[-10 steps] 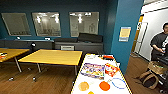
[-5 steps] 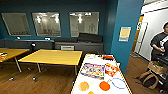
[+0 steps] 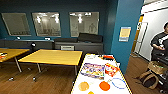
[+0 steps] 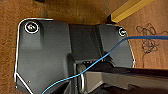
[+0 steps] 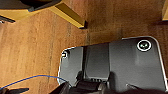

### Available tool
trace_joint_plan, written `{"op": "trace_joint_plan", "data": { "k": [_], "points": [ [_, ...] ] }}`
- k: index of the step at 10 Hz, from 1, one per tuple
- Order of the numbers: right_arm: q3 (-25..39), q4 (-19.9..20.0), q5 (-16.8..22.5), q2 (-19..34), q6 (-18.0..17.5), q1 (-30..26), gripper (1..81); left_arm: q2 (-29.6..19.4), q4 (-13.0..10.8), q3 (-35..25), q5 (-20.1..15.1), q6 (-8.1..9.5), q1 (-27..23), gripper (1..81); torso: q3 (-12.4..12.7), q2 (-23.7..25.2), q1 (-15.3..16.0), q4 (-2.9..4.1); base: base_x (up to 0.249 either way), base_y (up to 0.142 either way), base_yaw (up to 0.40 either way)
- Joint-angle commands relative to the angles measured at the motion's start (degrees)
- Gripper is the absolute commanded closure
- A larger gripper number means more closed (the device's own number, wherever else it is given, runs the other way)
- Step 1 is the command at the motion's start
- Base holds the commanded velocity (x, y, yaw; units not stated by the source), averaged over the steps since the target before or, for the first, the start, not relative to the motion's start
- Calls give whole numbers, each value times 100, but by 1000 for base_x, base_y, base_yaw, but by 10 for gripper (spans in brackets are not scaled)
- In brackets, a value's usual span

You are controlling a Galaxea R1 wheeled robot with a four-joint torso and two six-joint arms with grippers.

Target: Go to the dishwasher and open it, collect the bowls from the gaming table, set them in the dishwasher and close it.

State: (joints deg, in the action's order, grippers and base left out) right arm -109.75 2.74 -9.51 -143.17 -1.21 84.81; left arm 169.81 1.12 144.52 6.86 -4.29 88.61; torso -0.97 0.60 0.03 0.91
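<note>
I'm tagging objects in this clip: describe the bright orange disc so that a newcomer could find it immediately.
Start at the long white table in front of the robot, beside the blue pillar. Near its close end lie three round items; the bright orange disc is the middle one, solid and vivid, between a paler orange disc and a blue ring.

Head view: three round bowl-like dishes at the near end of the white bench point(image 3: 93, 83).
Tan bowl point(image 3: 83, 86) lies nearest the bench's left edge. Orange bowl point(image 3: 104, 85) sits beside it at mid-width, a small gap between them. Pale bowl with a blue rim point(image 3: 118, 83) lies toward the right edge, just beside the orange one. All three rest flat and apart. Too blurred to tell depth or contents.
</note>
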Motion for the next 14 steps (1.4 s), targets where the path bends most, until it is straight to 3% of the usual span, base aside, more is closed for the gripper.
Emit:
{"op": "trace_joint_plan", "data": {
  "k": [1, 4, 7, 9, 11, 14],
  "points": [
    [2455, 350, -603, 2425, -343, -407, 10, 9, -33, -73, -291, -10, -270, 10, 0, 0, 0, 0, 0, 0, 0],
    [3381, 341, -754, 3509, -643, -793, 10, 9, -42, -73, -291, -10, -270, 10, 0, 0, 0, 0, 0, 0, 0],
    [4119, 350, -710, 4468, -916, -1452, 10, 9, -41, -73, -300, -10, -270, 10, -269, 0, -2, 0, 0, 0, 0],
    [4410, 332, -623, 4820, -1109, -1900, 10, 9, -33, -73, -300, -10, -270, 10, -485, 0, -2, 0, 0, 0, 0],
    [4577, 332, -299, 4900, -1250, -2489, 10, 9, -33, -73, -300, -10, -270, 10, -710, -2, -2, 0, 0, 0, 0],
    [4526, 323, 773, 4839, -1776, -3754, 10, 0, -33, -55, -300, -10, -270, 10, -1043, -4, 2, 0, 0, 0, 0]
  ]
}}
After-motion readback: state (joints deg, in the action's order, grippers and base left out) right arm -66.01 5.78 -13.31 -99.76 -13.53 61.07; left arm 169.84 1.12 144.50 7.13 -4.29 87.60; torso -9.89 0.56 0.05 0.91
